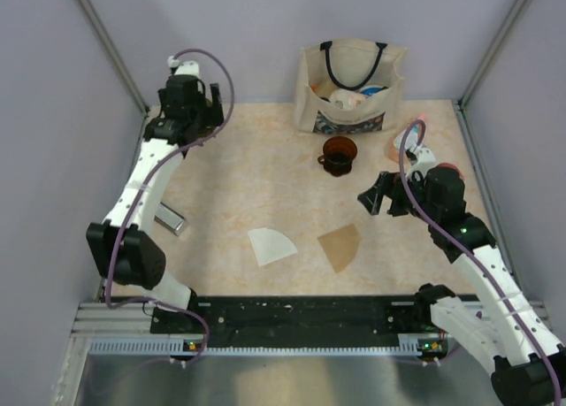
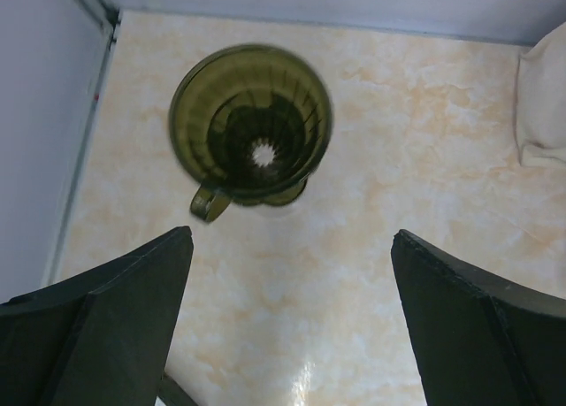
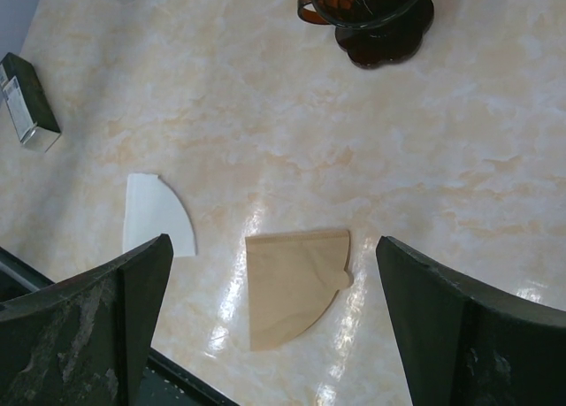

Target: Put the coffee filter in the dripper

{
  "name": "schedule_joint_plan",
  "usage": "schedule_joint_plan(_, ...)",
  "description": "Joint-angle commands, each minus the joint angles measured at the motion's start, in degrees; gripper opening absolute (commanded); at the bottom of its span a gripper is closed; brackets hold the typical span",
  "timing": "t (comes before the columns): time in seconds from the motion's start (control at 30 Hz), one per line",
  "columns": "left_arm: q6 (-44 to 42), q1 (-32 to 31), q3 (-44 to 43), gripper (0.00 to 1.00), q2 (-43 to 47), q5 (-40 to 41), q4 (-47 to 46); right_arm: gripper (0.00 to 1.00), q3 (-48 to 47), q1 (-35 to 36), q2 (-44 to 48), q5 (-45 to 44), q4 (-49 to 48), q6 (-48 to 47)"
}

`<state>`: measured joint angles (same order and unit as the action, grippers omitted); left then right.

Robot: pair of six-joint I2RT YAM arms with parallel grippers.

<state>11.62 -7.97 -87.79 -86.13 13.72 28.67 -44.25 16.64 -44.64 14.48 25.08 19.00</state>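
Two coffee filters are lying flat on the table: the white coffee filter just beside the brown coffee filter. Both are sitting well apart from the dripper, which is standing upright with its bare ribbed inside showing. Behind it, the tote bag is holding packets too small to identify. The left gripper and the right gripper are hovering with jaws spread wide, gripping nothing.

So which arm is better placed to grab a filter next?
Right, probably. The open right gripper hovers near the flat brown paper filter; the left gripper sits at the far left corner, facing the dark translucent dripper.
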Motion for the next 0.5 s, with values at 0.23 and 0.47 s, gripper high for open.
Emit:
schedule_joint_plan(0.23,-18.2,-6.4,-26.6,0.99,-22.6,19.1,4.4,0.99,0.0,0.0,-0.3,-2.3,-0.2,-1.3)
schedule_joint_plan(0.47,-20.1,-6.4,-30.1,0.99,-28.5,24.0,3.6,0.99,0.0,0.1,-0.1,-3.3,0.0,-1.4)
